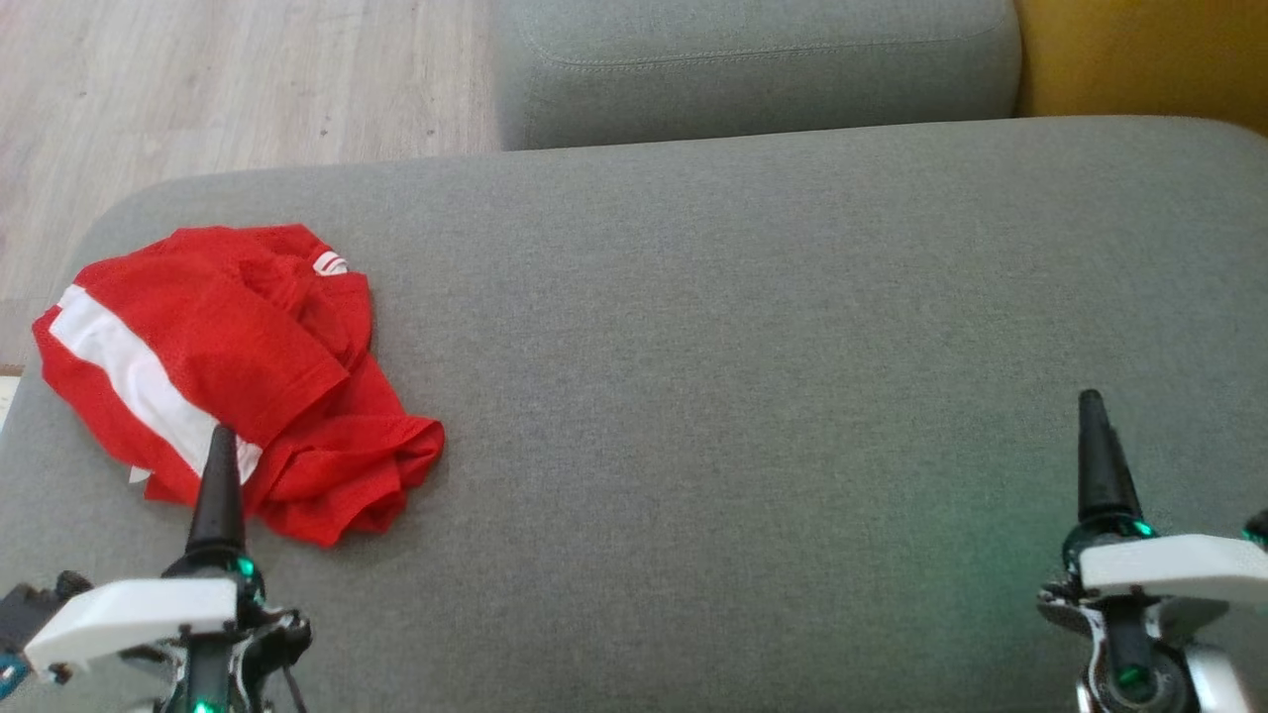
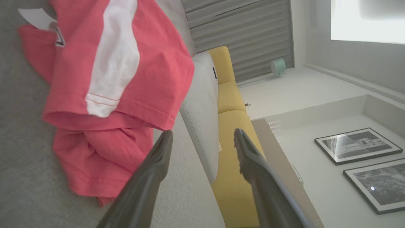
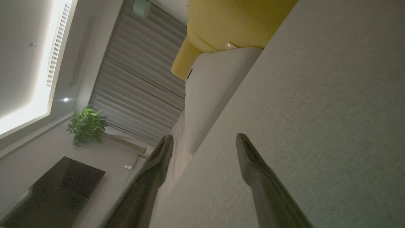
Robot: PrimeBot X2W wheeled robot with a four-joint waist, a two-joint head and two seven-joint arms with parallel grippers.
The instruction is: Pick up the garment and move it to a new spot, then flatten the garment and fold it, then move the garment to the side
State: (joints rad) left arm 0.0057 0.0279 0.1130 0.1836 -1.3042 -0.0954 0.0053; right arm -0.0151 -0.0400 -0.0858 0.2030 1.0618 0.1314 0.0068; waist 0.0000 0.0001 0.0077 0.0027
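A red jersey (image 1: 238, 376) with a broad white stripe lies in a crumpled heap at the left end of a wide grey seat cushion (image 1: 743, 347), close to the cushion's rounded left edge. Its hems are bunched and folded over one another. In the left wrist view a small white tag (image 2: 36, 17) sticks out at one end of the heap.

The left gripper (image 2: 203, 133) has its two dark fingers spread wide with nothing between them. It sits at the jersey's near edge: in the head view one fingertip overlaps the white stripe, and in the left wrist view one finger lies just beside a red hem. Whether it touches the cloth cannot be told.

The right gripper (image 3: 205, 136) is likewise spread and empty, over bare grey fabric at the cushion's right side, well apart from the jersey.

Behind the seat stands a second grey cushion (image 1: 753, 69), with yellow upholstery (image 1: 1139, 59) to its right and pale wooden floor (image 1: 248, 89) to its left. The wrist views take in the room beyond: framed pictures (image 2: 357, 145) and a potted plant (image 3: 86, 125).
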